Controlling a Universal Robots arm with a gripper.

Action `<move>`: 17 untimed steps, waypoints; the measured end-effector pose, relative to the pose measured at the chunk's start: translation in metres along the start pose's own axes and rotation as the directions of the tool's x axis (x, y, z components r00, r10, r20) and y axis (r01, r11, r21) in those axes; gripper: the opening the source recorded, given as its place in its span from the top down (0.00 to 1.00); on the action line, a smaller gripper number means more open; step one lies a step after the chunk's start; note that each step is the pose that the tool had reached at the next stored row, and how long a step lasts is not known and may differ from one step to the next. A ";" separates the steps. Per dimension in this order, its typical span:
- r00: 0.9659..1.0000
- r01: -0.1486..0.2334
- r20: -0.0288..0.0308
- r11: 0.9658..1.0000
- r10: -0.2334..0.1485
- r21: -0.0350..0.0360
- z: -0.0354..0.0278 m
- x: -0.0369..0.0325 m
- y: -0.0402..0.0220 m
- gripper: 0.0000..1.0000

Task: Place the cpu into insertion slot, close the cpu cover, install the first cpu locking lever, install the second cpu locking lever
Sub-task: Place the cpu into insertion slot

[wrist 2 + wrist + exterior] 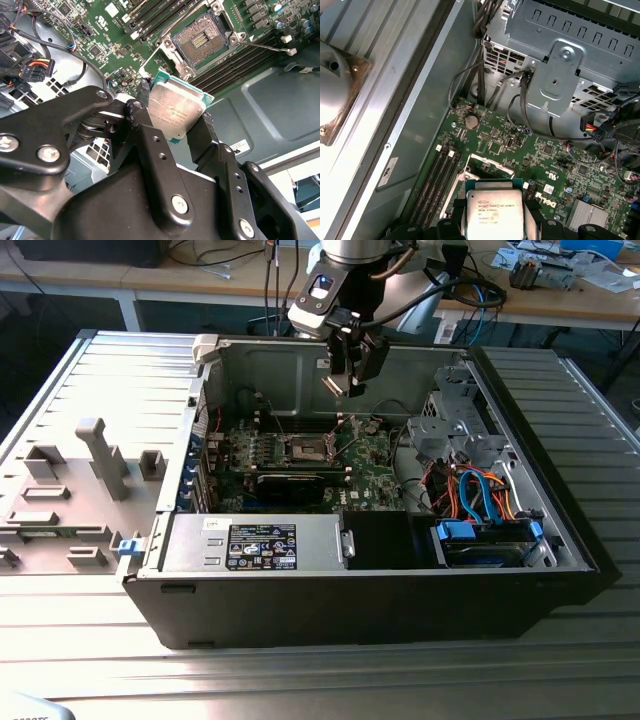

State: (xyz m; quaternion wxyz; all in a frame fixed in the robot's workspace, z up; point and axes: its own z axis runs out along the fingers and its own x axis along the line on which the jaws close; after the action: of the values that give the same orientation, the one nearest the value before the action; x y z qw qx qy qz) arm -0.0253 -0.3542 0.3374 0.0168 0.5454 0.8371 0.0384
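Silvery-grey metal tops the cpu [175, 112], and we see it clamped between the two black fingers [150, 145] of the gripper [175, 116], one pressing on each of two opposite edges. In the first wrist view the cpu [495, 214] sits the same way in the gripper [495, 216], printed face towards the camera, with a green rim showing round the plate.

In the exterior view the gripper [345, 383] hangs over the far part of the open computer case [400, 590], well above the green motherboard [372, 468]. The cpu [336, 387] shows there as a small pale patch at the fingertips, touching nothing else. The insertion slot [305, 448] lies lower down, a little towards the exterior view's left and nearer to us than the gripper.

In the second wrist view the insertion slot [200, 39] is uncovered, its dark field of contacts bare inside the silver rim. The cpu cover [162, 57] is not down over it; its frame shows at the side of the slot towards the chip. Long memory slots [235, 62] run just beside the slot, and a thin metal lever [265, 47] crosses above them.
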 end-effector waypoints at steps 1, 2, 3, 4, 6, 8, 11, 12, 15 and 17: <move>1.000 0.000 0.000 1.000 0.000 0.000 0.0000 0.0000 0.0000 0.45; 1.000 -0.001 0.000 1.000 0.001 0.000 0.0000 0.0000 0.0000 0.45; 1.000 -0.002 0.000 1.000 0.002 0.000 0.0000 0.0000 0.0000 0.45; 1.000 -0.002 0.000 1.000 0.002 0.000 0.0001 0.0000 0.0000 0.45; 1.000 -0.003 0.000 1.000 0.003 0.000 0.0001 0.0000 0.0000 0.45; 1.000 -0.003 0.000 1.000 0.003 0.000 0.0001 0.0000 0.0000 0.45; 1.000 -0.005 0.000 1.000 0.005 0.000 0.0002 0.0000 0.0000 0.45; 1.000 -0.005 0.000 1.000 0.005 0.000 0.0002 0.0000 0.0000 0.45; 1.000 -0.007 0.001 1.000 0.007 0.000 0.0003 0.0000 0.0000 0.45; 0.999 -0.033 0.003 0.999 0.033 0.000 0.0024 0.0000 -0.0002 0.45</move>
State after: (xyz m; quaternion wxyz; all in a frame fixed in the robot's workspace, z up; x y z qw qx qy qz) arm -0.0253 -0.3542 0.3349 0.0174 0.5592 0.8280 0.0381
